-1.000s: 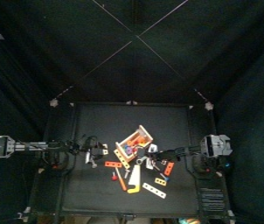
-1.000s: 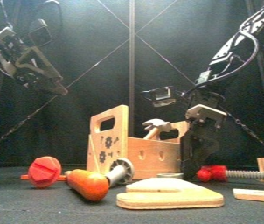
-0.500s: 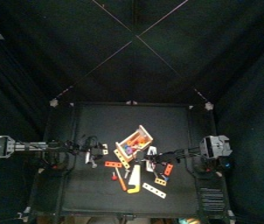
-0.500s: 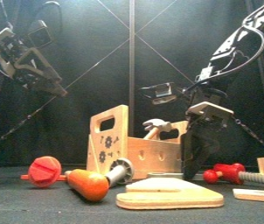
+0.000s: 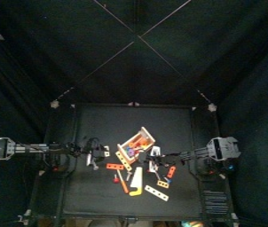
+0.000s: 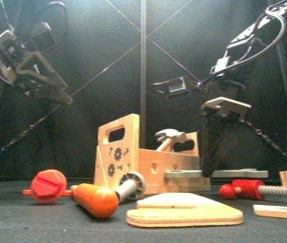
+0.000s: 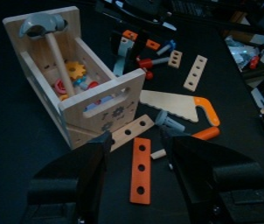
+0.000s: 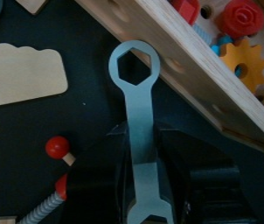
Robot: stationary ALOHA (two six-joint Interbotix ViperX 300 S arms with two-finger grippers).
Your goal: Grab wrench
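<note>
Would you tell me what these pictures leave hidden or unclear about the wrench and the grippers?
- Wrench: front view, middle hidden behind the right gripper; whether it is off the table is unclear.
- Wrench's lower end: right wrist view, cut off by the bottom edge.
- Tools: top view, too small to tell apart.
- Left gripper: left wrist view, fingertips blurred and dark.
- Toolbox: contents mostly hidden by its wall.

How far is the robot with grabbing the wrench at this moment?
Done: the right gripper has its jaws closed on the shaft of the grey wrench, seen in the right wrist view beside the wooden toolbox.
In hand: in the front view the wrench looks still low beside the box, so it may be barely lifted.
Left: raising it clear.
The left gripper hangs aside, jaws open.
</note>
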